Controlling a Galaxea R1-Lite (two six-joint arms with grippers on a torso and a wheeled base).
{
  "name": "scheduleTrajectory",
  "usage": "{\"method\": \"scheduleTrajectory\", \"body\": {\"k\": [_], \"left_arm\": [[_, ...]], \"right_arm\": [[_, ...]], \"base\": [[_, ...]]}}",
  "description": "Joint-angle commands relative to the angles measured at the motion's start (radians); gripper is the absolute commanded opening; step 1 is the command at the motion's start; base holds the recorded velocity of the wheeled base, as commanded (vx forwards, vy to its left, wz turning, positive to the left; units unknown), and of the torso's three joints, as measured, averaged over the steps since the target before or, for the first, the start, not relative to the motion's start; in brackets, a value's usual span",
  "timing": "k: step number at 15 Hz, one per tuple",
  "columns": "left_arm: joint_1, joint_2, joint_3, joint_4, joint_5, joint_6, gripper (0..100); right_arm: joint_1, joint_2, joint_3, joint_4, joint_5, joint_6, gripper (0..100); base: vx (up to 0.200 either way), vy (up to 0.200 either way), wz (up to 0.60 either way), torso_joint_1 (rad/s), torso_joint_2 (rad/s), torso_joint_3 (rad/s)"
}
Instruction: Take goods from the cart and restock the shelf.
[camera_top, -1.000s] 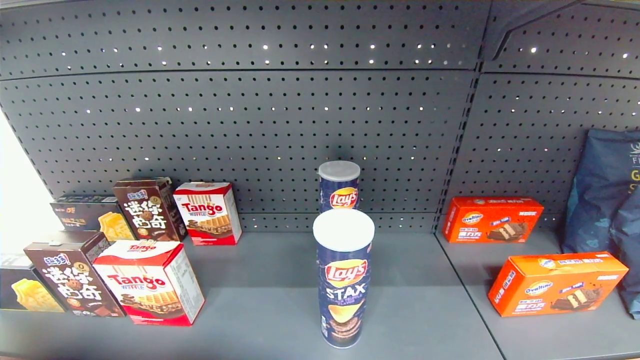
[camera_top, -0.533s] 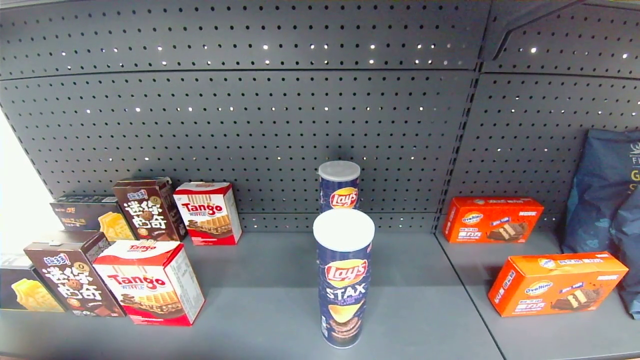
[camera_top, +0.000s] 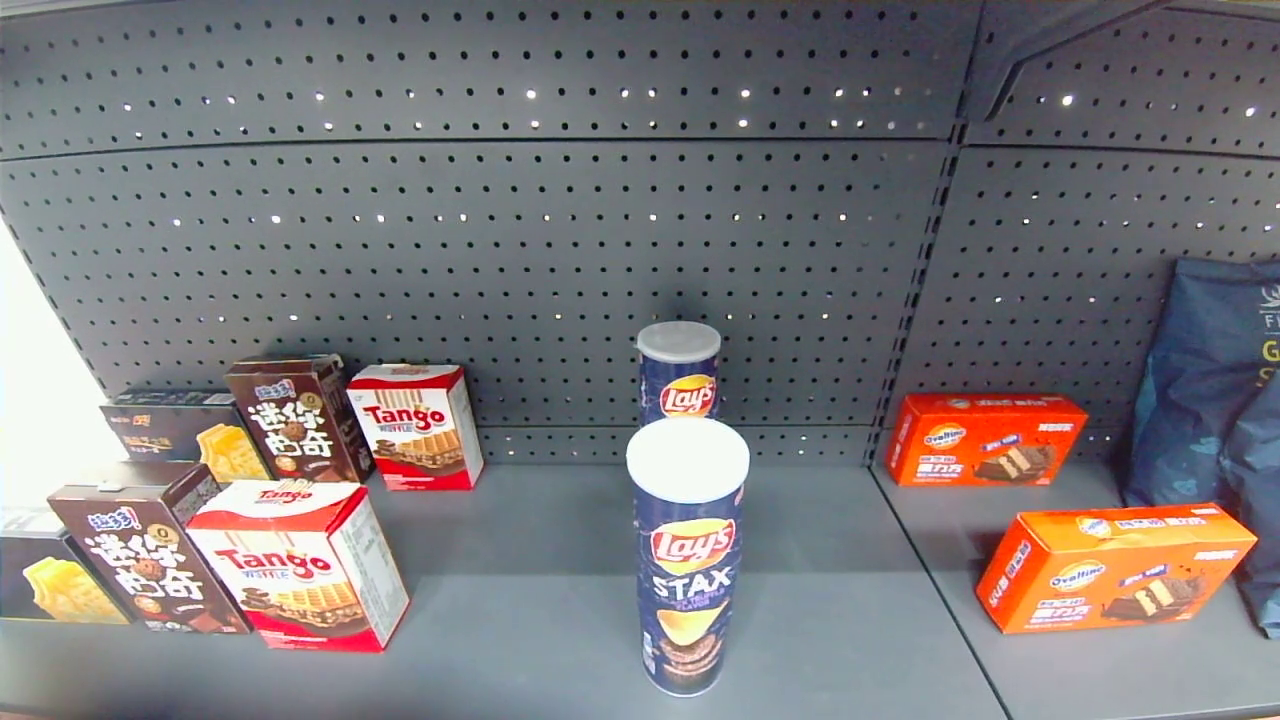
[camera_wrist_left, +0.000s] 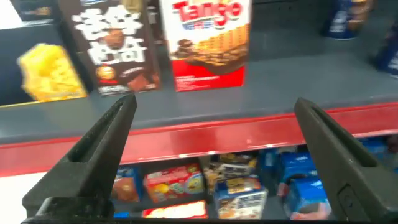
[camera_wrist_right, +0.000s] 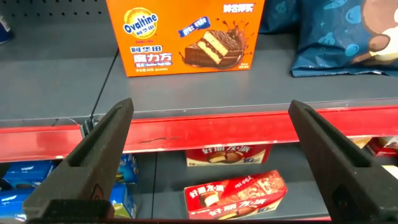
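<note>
The left gripper (camera_wrist_left: 214, 102) has its black wedge-shaped fingers (camera_wrist_left: 99, 149) spread wide apart with nothing between them. The right gripper (camera_wrist_right: 210, 104) is likewise parted, its fingers (camera_wrist_right: 87, 162) holding nothing. Both hang just in front of the red front strip (camera_wrist_left: 249, 134) of the grey metal shelf (camera_top: 520, 560).

Past the left fingers a red-and-white cardboard wafer box (camera_wrist_left: 208, 40) with bold red lettering stands beside a dark brown cardboard biscuit box (camera_wrist_left: 112, 46) with white characters. Past the right fingers lies an orange cardboard cake box (camera_wrist_right: 183, 34) with a round yellow logo and a pictured chocolate slice. Glossy dark blue snack bags (camera_wrist_right: 348, 31) sit beside it.

In the head view a tall dark blue crisp tube (camera_top: 688, 560) with a white plastic lid stands upright at lower centre. A second matching tube (camera_top: 679, 372) stands behind it, against the dark grey perforated back panel (camera_top: 500, 250). Wafer and biscuit boxes sit in two rows at lower left, and two orange boxes and the bags are at the right edge.

Below the strip a lower shelf (camera_wrist_right: 165, 177) holds red cardboard packets (camera_wrist_right: 236, 196), some with large white print
</note>
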Motion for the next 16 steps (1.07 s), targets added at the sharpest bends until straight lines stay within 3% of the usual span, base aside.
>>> {"method": "scheduleTrajectory", "body": {"k": [1, 3, 5, 8, 16], "left_arm": [[0.0, 0.0, 0.001, 0.001, 0.026, 0.012, 100], [0.0, 0.0, 0.001, 0.001, 0.014, 0.012, 100], [0.0, 0.0, -0.001, 0.001, -0.037, 0.012, 100], [0.0, 0.0, 0.001, 0.001, -0.035, 0.012, 100], [0.0, 0.0, -0.001, 0.001, -0.032, -0.011, 100]], "right_arm": [[0.0, 0.003, 0.0, 0.0, 0.0, 0.0, 100], [0.0, 0.003, 0.0, 0.0, 0.0, 0.0, 100], [0.02, 0.025, -0.003, 0.004, 0.002, 0.0, 100], [0.153, -0.083, 0.002, -0.003, 0.002, 0.003, 100], [0.153, -0.083, 0.002, -0.002, 0.002, 0.001, 100]], "base": [[0.0, 0.0, 0.0, 0.0, 0.0, 0.0], [0.0, 0.0, 0.0, 0.0, 0.0, 0.0], [0.0, 0.0, 0.0, 0.0, 0.0, 0.0], [0.0, 0.0, 0.0, 0.0, 0.0, 0.0], [0.0, 0.0, 0.0, 0.0, 0.0, 0.0]]}}
